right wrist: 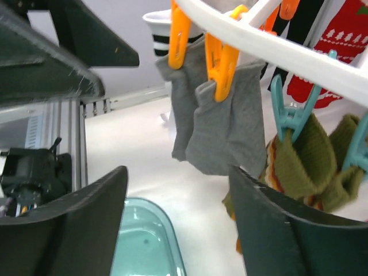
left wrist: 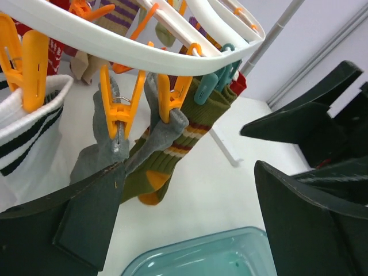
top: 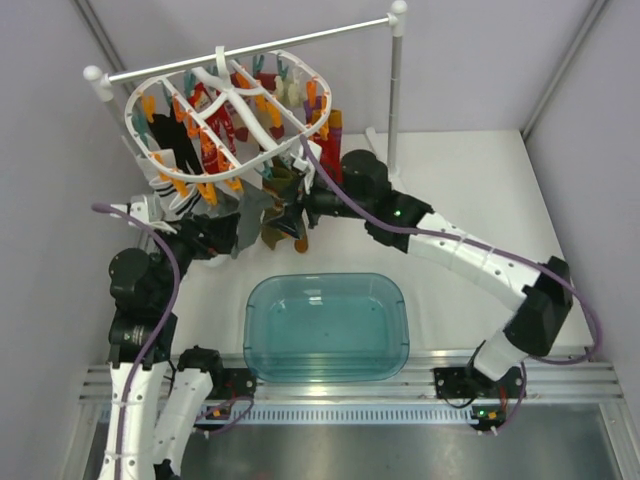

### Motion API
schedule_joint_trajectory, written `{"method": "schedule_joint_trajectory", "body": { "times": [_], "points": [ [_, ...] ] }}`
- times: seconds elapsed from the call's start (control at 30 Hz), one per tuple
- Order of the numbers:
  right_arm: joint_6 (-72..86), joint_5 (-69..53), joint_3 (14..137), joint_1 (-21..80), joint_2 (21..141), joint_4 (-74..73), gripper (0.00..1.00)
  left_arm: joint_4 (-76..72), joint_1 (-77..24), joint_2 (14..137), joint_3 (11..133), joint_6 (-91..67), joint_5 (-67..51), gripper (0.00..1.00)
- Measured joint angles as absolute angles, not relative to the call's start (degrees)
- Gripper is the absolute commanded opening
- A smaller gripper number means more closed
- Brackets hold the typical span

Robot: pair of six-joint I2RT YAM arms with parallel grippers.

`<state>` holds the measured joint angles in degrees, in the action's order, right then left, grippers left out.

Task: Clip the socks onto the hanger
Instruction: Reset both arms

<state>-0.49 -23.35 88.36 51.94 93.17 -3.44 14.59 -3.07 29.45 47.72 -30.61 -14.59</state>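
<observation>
- Nearest in the top view, a teal tub sits on the table just ahead of the arm bases.
- Beyond it, the left gripper and right gripper reach under the hanger. From above their jaws cannot be read.
- The wrist cameras settle it: the left gripper and right gripper each have fingers wide apart, holding nothing.
- Past the fingers the grey socks hang side by side, each cuff pinched in an orange clip on the hanger's rim.
- Both wrist views show the white striped sock beside them. Both wrist views catch the olive striped sock.
- Farthest, seen whole only from above, the rail stand carries the hanger's hook.
</observation>
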Motion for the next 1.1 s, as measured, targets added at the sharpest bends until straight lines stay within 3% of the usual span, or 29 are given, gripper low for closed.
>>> {"method": "schedule_joint_trajectory", "body": {
  "times": [0.03, 0.13, 0.33, 0.57, 0.77, 1.1],
  "points": [
    [-1.2, -23.6, 86.9, 51.9, 91.5, -3.7, 0.83, 16.7, -3.1, 29.5, 49.0, -29.3, -14.7, 0.98],
    [-3.8, -23.7, 81.6, 51.9, 85.0, -5.0, 0.99, 22.9, -3.1, 30.0, 52.9, -25.6, -14.9, 0.98],
    [-7.4, -23.6, 72.2, 48.9, 73.8, -8.6, 1.00, 33.1, -3.1, 34.1, 58.6, -16.5, -17.1, 0.98],
    [-9.1, -20.4, 59.0, 36.3, 61.3, -9.6, 1.00, 41.1, -3.1, 40.2, 60.8, -5.7, -16.6, 0.98],
    [-9.0, -17.4, 45.0, 22.5, 46.8, -13.9, 1.00, 42.3, -3.1, 40.1, 59.2, -1.6, -14.0, 0.98],
    [-8.2, -18.0, 36.9, 17.1, 29.2, -19.6, 1.00, 41.5, -3.1, 37.2, 54.2, 1.5, -12.5, 0.98]
  ]
}}
